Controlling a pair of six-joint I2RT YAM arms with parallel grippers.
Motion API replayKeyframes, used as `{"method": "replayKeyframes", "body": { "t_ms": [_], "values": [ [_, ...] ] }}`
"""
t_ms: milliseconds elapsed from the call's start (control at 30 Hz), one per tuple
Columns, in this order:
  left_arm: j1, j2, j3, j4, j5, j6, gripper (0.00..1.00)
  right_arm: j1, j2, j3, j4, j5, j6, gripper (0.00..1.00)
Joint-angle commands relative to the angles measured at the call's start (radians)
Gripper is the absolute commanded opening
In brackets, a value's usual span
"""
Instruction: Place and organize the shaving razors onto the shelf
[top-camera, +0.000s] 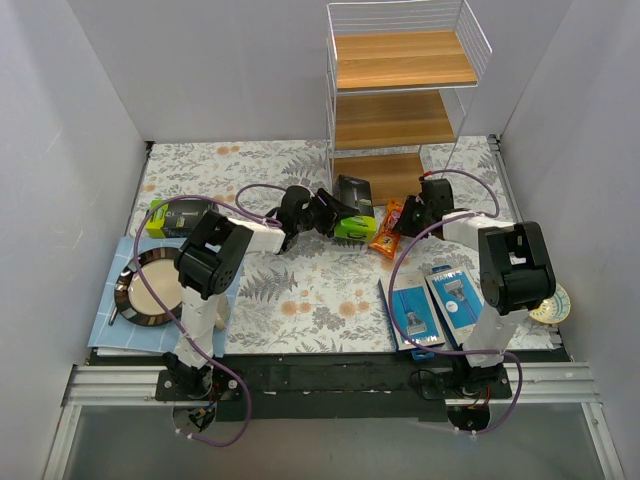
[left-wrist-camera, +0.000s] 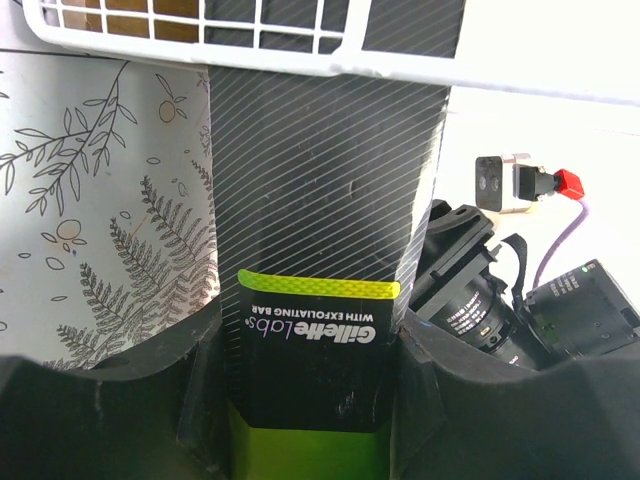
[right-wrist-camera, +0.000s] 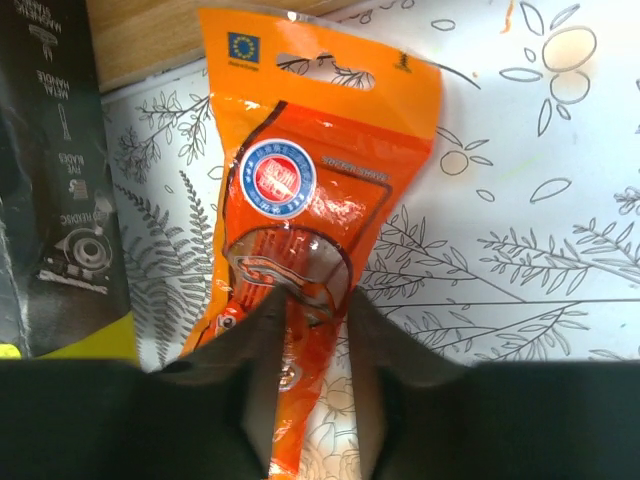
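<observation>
**A:** Near the right arm's base, what lies on the bench (top-camera: 300, 290)?

**B:** Two blue razor packs (top-camera: 412, 315), flat and side by side, well apart from the shelf (top-camera: 400, 120).

**A:** And the left end effector (top-camera: 330, 215)?

**B:** Clenched on a black-and-green razor box (left-wrist-camera: 320, 180), whose far end is at the shelf's lowest wire rim.

**A:** The right end effector (right-wrist-camera: 315, 330)?

**B:** Its fingers (right-wrist-camera: 250, 380) flank the orange razor packet (right-wrist-camera: 320, 150), which lies just before the lowest board. Whether they pinch it, I cannot tell.

left gripper (left-wrist-camera: 305, 400) clamps a black-and-green razor box (left-wrist-camera: 320, 200), its far end at the white wire shelf (left-wrist-camera: 300, 52).
</observation>
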Motion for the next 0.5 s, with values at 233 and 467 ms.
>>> {"method": "replayKeyframes", "body": {
  "t_ms": [233,467],
  "values": [
    [0.011,0.035,0.044,-0.112,-0.073,-0.140,0.40,-0.117,-0.081,0.022,-0.155,0.164,-0.161,0.26],
    [-0.002,0.034,0.043,-0.221,-0.108,-0.206,0.39,-0.223,-0.134,0.019,-0.224,0.236,-0.284,0.26]
  ]
}}
